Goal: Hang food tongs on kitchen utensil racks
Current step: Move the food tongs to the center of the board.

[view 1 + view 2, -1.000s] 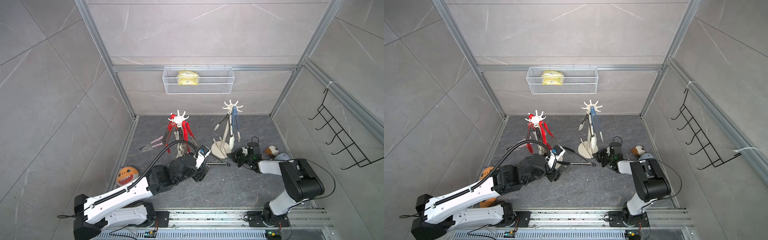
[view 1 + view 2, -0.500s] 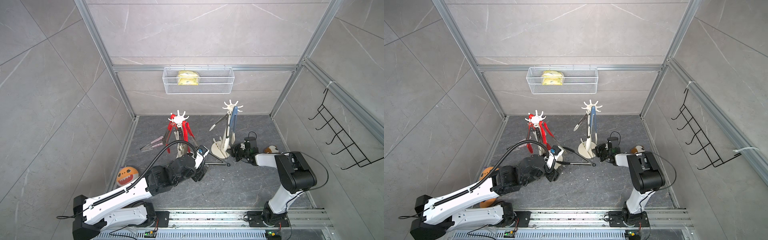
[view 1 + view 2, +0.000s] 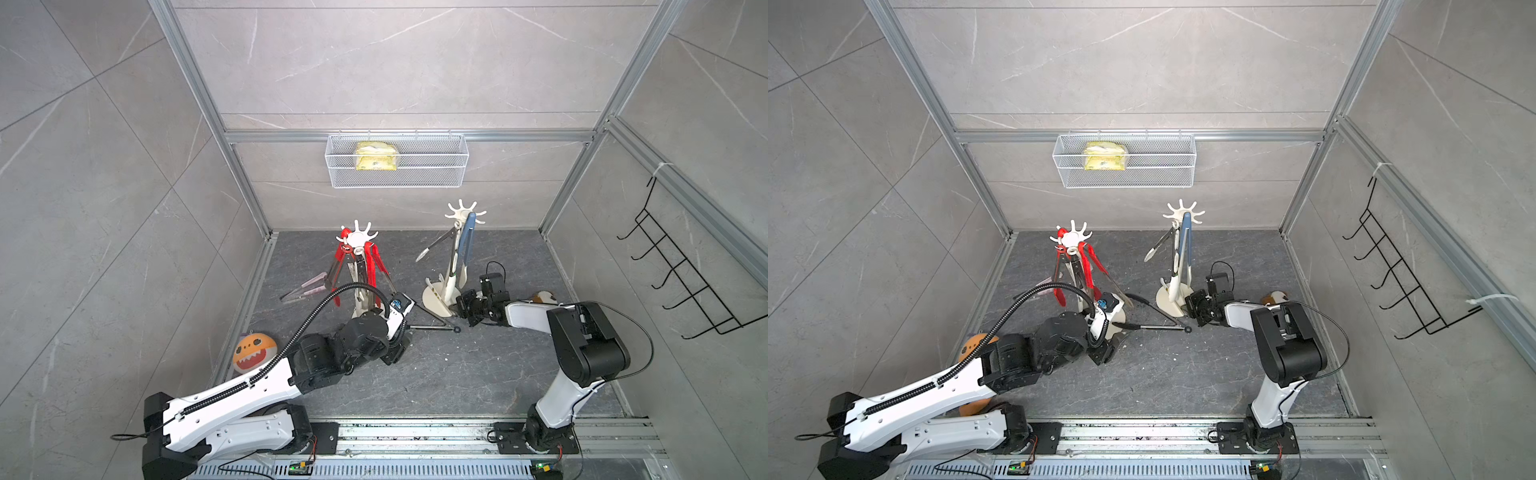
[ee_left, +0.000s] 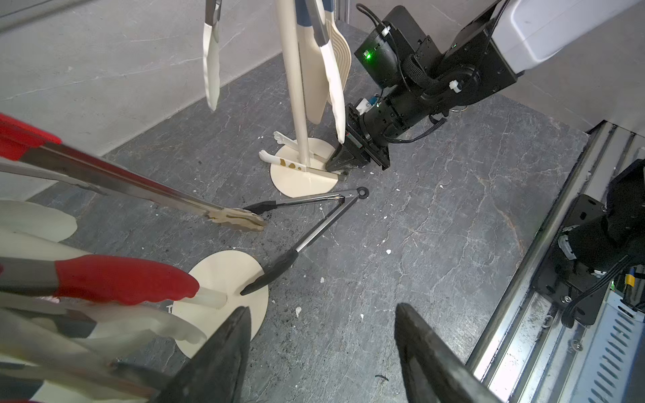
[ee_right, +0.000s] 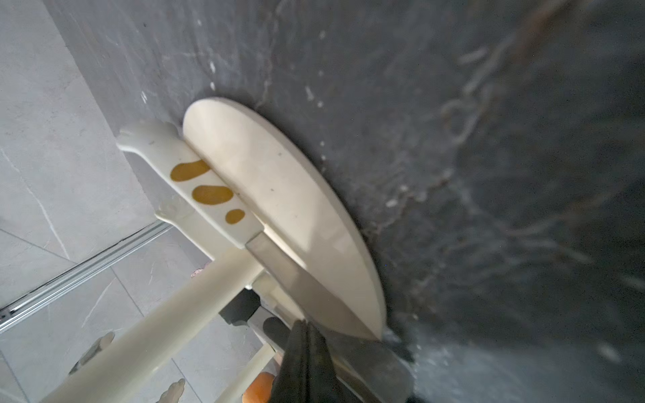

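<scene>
1. surface. the dark grey stone-patterned surface [image 3: 457,374] carries two racks, standing apart, with loose tongs on and between their bases.

2. racks. the cream tree-shaped rack hung with red-tipped tongs [image 4: 223,275] stands nearer the left arm. the cream tree-shaped rack hung with blue-grey and cream tongs [image 4: 296,183] stands nearer the right arm. judging by both top views, each head has bare prongs left.

3. tongs to hang. the steel tongs with cream tips marked by orange spots [image 5: 209,193] lie across the second rack's base, against its post. the steel tongs with black tips [image 4: 324,225] lie spread open on the surface between the racks, with one tip over the rim of the first rack's base.

4. claws. the right claw [image 4: 336,166] is closed, with its tips at the handle end of the spotted tongs. whether steel is pinched between them cannot be told. the left claw [image 4: 321,307] is open and empty, hovering short of the black-tipped tongs.

5. procedure (judgement). the step in hand appears to be lifting the spotted tongs. confirm a firm pinch near the handle end. draw the tongs away from the post before raising them, so the rack is not tipped. then hook the end over a bare prong. for the black-tipped tongs, the small black end ring [image 4: 363,192] is the hanging point.
</scene>
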